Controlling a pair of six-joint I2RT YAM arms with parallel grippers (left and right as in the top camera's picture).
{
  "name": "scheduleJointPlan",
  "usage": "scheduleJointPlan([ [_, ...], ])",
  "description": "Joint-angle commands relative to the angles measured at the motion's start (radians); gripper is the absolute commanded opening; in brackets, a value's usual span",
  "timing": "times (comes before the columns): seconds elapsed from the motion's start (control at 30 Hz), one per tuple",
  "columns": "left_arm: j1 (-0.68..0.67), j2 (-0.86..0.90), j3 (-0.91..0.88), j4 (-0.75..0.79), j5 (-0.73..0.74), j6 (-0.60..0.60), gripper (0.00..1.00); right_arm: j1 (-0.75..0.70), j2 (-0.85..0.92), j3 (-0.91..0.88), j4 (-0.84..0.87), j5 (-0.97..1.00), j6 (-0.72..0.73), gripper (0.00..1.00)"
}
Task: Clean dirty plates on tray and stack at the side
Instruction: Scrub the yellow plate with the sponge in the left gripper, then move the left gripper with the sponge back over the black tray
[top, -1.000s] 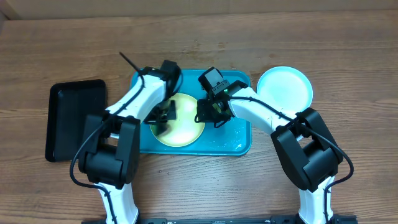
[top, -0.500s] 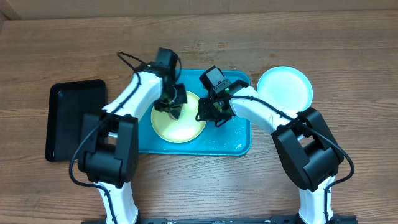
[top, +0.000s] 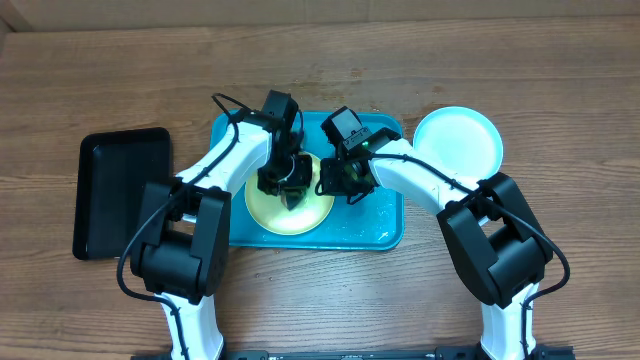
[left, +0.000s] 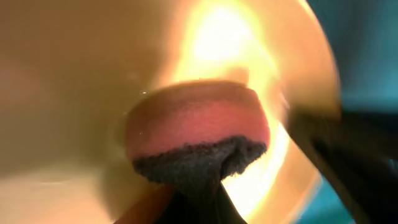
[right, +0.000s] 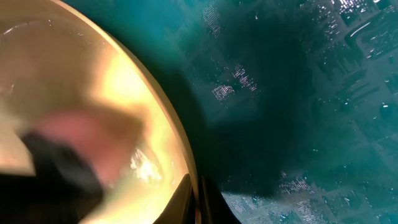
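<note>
- Plate (top: 275, 215), overhead: yellow-green, it lies in the left half of the tray (top: 385, 230). The left claw (top: 285, 188) hangs over its middle and the right claw (top: 338, 185) sits at its right rim. A blue plate (top: 457, 142) rests on the table just right of the tray, and a black tray (top: 120, 190) lies to the left.
- Left wrist: a pink sponge (left: 199, 124) with a dark upper side presses flat on the plate (left: 74, 74). Its top is pinched in the left claw at the bottom edge.
- Right wrist: the plate's rim runs down between the right claw's fingertips, which are closed thinly on it. Wet tray floor (right: 298, 93) lies beyond, and the sponge is a blur.
</note>
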Motion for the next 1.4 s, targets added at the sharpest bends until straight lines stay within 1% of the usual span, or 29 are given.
scheduleJointPlan([
  [0.0,-0.006,0.026,-0.029,-0.035,0.224,0.242,0.04,-0.008,0.025,0.0,-0.003,0.048,0.0,0.04],
  [0.03,-0.006,0.025,-0.029,-0.042,0.208,0.241,0.04,-0.008,0.025,0.0,-0.004,0.048,0.0,0.04],
  [0.1,-0.006,0.026,-0.029,-0.054,0.122,0.213,0.04,-0.008,0.025,0.0,-0.005,0.048,0.0,0.04],
  [0.17,-0.005,0.026,-0.029,-0.054,-0.019,0.137,0.04,-0.007,0.025,0.0,-0.005,0.048,0.001,0.04],
  [0.2,-0.001,0.026,-0.029,-0.054,-0.123,0.071,0.04,-0.007,0.025,0.0,-0.005,0.048,0.0,0.04],
  [0.33,0.037,0.025,-0.024,-0.084,-0.388,-0.097,0.04,-0.007,0.025,0.0,-0.008,0.048,0.001,0.04],
  [0.4,0.066,0.025,-0.012,-0.121,-0.499,-0.166,0.04,-0.008,0.025,0.0,-0.009,0.048,0.001,0.04],
  [0.43,0.099,0.024,0.011,-0.164,-0.575,-0.215,0.04,-0.008,0.025,0.0,-0.009,0.048,0.001,0.04],
  [0.5,0.139,0.024,0.057,-0.217,-0.629,-0.254,0.04,-0.008,0.025,0.0,-0.008,0.048,0.001,0.04],
  [0.6,0.191,0.021,0.146,-0.267,-0.636,-0.257,0.04,-0.008,0.025,0.0,-0.006,0.048,0.001,0.04],
  [0.67,0.229,0.02,0.243,-0.298,-0.621,-0.257,0.04,-0.008,0.025,-0.001,-0.005,0.048,0.001,0.04],
  [0.77,0.258,0.02,0.33,-0.321,-0.576,-0.256,0.04,-0.007,0.025,-0.001,-0.009,0.048,0.001,0.04],
  [0.8,0.282,0.02,0.375,-0.335,-0.539,-0.257,0.04,-0.007,0.025,0.0,-0.009,0.048,0.001,0.04],
  [0.9,0.345,0.02,0.42,-0.358,-0.46,-0.256,0.04,-0.007,0.025,0.0,-0.008,0.047,-0.003,0.04],
  [1.0,0.443,0.02,0.422,-0.367,-0.364,-0.249,0.04,-0.007,0.025,0.0,-0.008,0.047,-0.003,0.04],
  [1.07,0.517,0.021,0.414,-0.37,-0.333,-0.249,0.04,-0.007,0.025,0.0,-0.008,0.047,-0.011,0.04],
  [1.1,0.579,0.021,0.41,-0.377,-0.34,-0.249,0.04,-0.007,0.024,0.0,-0.007,0.047,-0.011,0.04],
  [1.2,0.668,0.021,0.384,-0.358,-0.357,-0.249,0.04,-0.007,0.024,0.0,-0.004,0.047,-0.011,0.04],
  [1.37,0.764,0.021,0.291,-0.299,-0.354,-0.249,0.04,-0.007,0.024,0.0,0.007,0.048,-0.035,0.04],
])
